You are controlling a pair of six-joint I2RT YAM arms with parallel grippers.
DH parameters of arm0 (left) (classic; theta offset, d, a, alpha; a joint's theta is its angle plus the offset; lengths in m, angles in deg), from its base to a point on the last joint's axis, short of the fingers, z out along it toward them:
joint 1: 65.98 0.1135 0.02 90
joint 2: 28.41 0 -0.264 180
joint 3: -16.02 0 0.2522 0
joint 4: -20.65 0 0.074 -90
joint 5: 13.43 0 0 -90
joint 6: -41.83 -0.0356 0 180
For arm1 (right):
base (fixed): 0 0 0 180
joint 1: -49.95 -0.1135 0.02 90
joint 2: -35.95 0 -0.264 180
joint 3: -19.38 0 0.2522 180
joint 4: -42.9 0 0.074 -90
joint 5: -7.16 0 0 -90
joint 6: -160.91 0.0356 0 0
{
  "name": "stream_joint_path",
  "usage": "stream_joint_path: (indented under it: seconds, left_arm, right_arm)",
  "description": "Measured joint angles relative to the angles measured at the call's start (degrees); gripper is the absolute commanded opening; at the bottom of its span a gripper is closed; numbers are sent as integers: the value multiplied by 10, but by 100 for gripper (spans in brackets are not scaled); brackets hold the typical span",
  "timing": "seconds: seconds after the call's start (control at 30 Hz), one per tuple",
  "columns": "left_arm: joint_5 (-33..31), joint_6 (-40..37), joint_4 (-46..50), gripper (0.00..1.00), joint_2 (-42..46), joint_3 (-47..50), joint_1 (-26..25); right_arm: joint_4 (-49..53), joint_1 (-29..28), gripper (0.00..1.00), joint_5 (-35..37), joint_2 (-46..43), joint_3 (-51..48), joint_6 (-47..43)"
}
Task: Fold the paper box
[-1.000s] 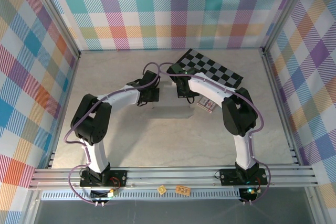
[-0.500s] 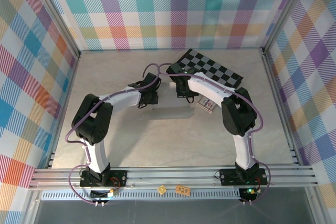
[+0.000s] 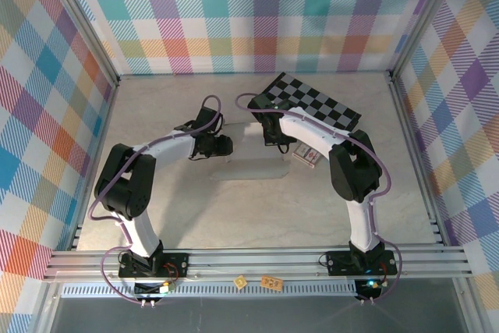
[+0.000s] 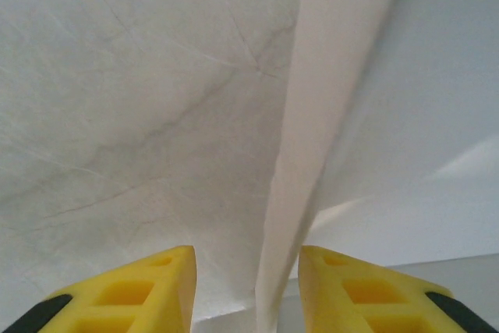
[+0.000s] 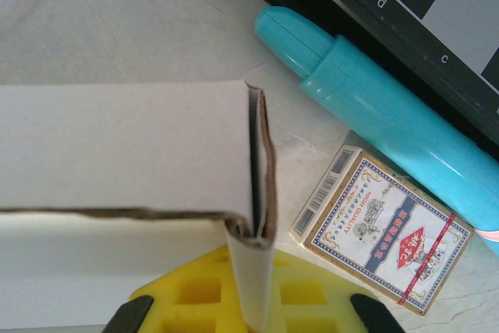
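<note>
The right tool pinches an end wall of the paper box; the left tool straddles a side wall, released. Next, seemingly: re-grip and crease that wall upright

1. Left arm: is bending at a raised elbow well behind its gripper, with the forearm lying level toward the centre.
2. Left gripper: is pointing mostly downward; its yellow fingers are standing apart, clamping nothing, with a wall of the paper box running between them.
3. Right arm: is folding at an elbow behind and outboard of its gripper, with the forearm reaching inward.
4. Right gripper: is pointing downward with its jaws closed, pinching an upright flap of the paper box.
5. Both grippers are sitting near each other, tips apart.
</note>
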Motion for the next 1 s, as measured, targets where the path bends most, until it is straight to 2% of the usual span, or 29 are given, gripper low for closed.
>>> stream_joint_path:
  seconds: [0.2,0.43,0.8,0.83,0.93,1.0]
  left_arm:
    - [4,-1,-3,26,-18,1,-1]
    - [-20,0,-17,0,-20,-1,-12]
    - [-157,48,22,0,-28,-21,-61]
    - [-162,50,22,0,-28,-21,-63]
    - [-167,54,24,26,-27,-21,-63]
    - [-172,54,34,36,-25,-21,-63]
  right_arm:
    - [0,0,0,0,0,0,0]
    - [-1,0,0,-1,0,0,0]
    - [-5,0,0,-8,0,0,0]
    - [-6,0,0,-9,0,0,0]
    - [-8,0,0,-12,0,0,0]
    - [-7,0,0,-11,0,0,0]
